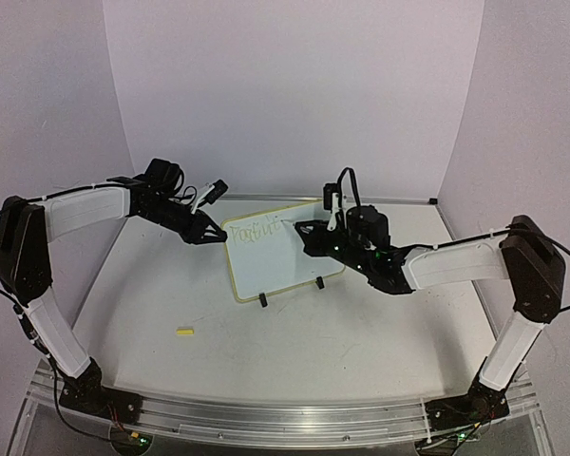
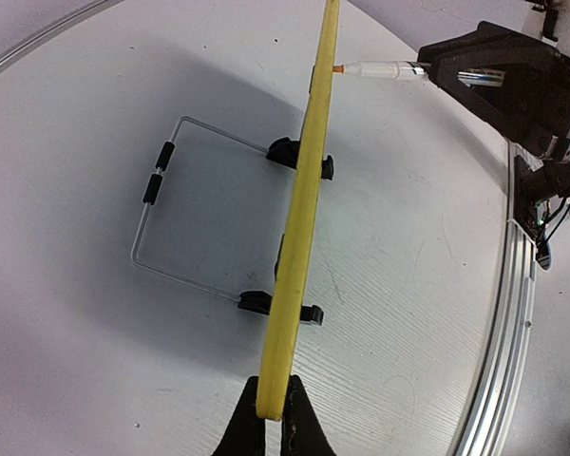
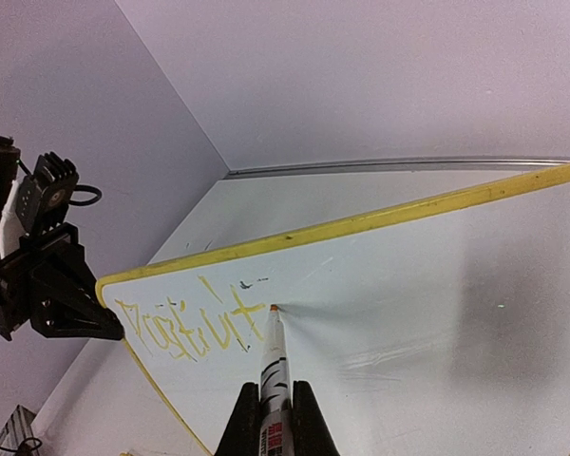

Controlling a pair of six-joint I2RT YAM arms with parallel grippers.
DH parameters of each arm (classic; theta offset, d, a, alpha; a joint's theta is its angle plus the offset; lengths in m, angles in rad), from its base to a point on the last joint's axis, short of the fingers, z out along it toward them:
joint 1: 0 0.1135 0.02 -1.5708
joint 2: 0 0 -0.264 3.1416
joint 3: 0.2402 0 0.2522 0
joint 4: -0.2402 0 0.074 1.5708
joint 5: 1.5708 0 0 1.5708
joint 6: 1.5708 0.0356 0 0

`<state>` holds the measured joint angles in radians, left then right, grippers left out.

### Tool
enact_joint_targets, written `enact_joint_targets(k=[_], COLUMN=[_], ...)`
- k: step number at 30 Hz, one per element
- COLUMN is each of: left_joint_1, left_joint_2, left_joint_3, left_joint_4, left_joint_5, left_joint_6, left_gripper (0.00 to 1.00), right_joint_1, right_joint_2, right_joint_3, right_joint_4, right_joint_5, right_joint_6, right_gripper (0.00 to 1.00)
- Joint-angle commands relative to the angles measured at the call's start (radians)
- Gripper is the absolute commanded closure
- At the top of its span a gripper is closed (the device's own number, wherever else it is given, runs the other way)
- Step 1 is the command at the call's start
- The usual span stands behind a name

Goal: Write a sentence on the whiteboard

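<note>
Found small rectangular whiteboard (image 1: 290, 256) with pale yellow rim and rounded corners propped near mid-table, leaning back on thin bent wire stand (image 2: 161, 214) with two small black feet (image 1: 263, 300). Clamped its left edge in left gripper (image 2: 274, 418), jaws pressed together on the rim. Pinched slim white marker pen (image 3: 274, 366) with orange nib in right gripper (image 3: 275, 423), jaws closed tight on the barrel, nib touching the board face just right of the sentence (image 3: 190, 328), one visible line of faint yellow-green scrawl near top left. Judged likely trouble: pressing too hard on the nib and tipping or sliding the light board across smooth white wood-grain table (image 1: 361, 351) if the edge pinch slipped; dragging through wet ink and smearing the glossy face; ending up with pale ink barely legible; running short of room toward the right rim. Noted hard glossy board, springy wire, rubbery-looking feet, matte black plastic fingers (image 3: 239, 432). Spotted small yellow piece (image 1: 184, 332), maybe a cap, lying well apart at front-left.
</note>
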<state>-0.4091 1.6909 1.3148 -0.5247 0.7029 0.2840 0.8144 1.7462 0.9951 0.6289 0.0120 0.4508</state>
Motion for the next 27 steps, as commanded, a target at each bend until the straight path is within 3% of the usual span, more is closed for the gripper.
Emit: enact_joint_targets(k=[1, 27], left_joint_1=[-0.021, -0.022], left_joint_2=[0.011, 0.010], left_joint_3=[0.017, 0.017], left_joint_4=[-0.063, -0.065], left_joint_5=[-0.051, -0.051], left_joint_6=[0.027, 0.027], left_gripper=[1.00, 1.00], right_joint_1=[-0.004, -0.003], right_joint_2=[0.004, -0.071], right_joint_3=[0.002, -0.046], right_joint_4=[0.021, 0.040], right_joint_5=[0.049, 0.037], right_joint_6=[0.011, -0.004], right_gripper=[1.00, 1.00])
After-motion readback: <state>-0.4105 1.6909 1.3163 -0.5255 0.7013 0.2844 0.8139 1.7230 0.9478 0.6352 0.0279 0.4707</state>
